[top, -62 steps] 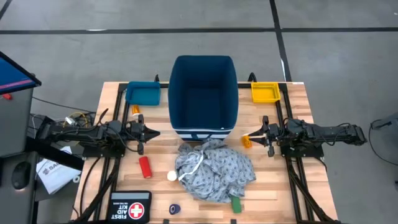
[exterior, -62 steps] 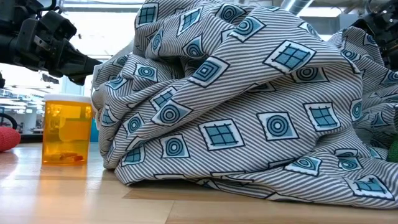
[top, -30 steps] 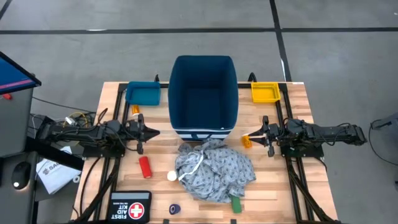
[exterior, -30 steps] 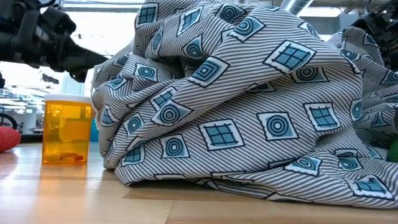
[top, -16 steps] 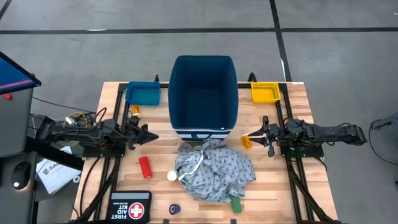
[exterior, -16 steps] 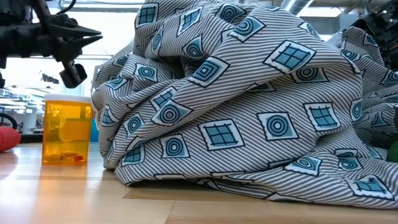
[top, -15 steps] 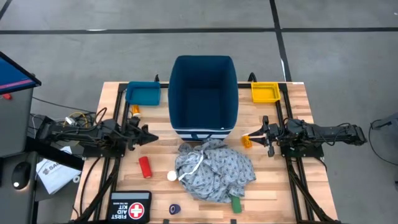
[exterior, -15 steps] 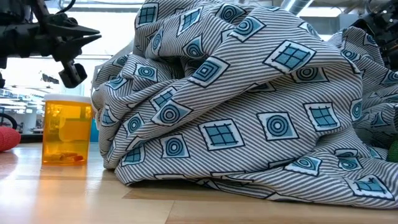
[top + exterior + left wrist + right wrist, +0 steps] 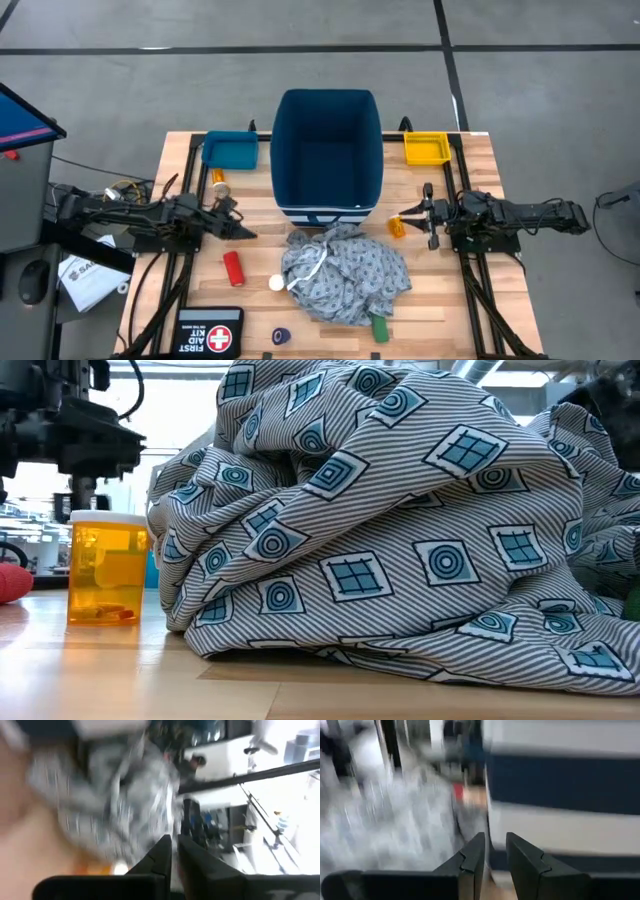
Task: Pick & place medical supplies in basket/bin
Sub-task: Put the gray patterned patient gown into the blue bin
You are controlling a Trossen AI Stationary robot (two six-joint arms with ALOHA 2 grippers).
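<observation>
The grey patterned gown (image 9: 345, 272) lies crumpled on the table in front of the tall dark blue bin (image 9: 328, 155) and fills the low view (image 9: 400, 530). Around the gown lie a red cylinder (image 9: 233, 267), a white-capped bottle (image 9: 277, 283), a dark blue roll (image 9: 281, 336) and a green cylinder (image 9: 379, 327). One orange bottle (image 9: 396, 228) stands just below my right gripper (image 9: 400, 217), another (image 9: 218, 185) near the teal tray (image 9: 232, 149). My left gripper (image 9: 245, 234) hovers left of the gown, pointing at it, fingers together (image 9: 174, 847). My right gripper (image 9: 495, 852) is partly open.
The yellow tray (image 9: 426, 148) sits at the far right, beside the bin. A black FIRST AID KIT pouch (image 9: 210, 332) lies at the near left edge. An orange bottle (image 9: 105, 570) stands upright left of the gown in the low view. Bare wood shows at the table's near right.
My left gripper has rolled about its wrist and swung slightly toward the near edge, its tip now aimed at the gown's left side. It has stayed shut. The gown, the bottles and the cylinders have not moved.
</observation>
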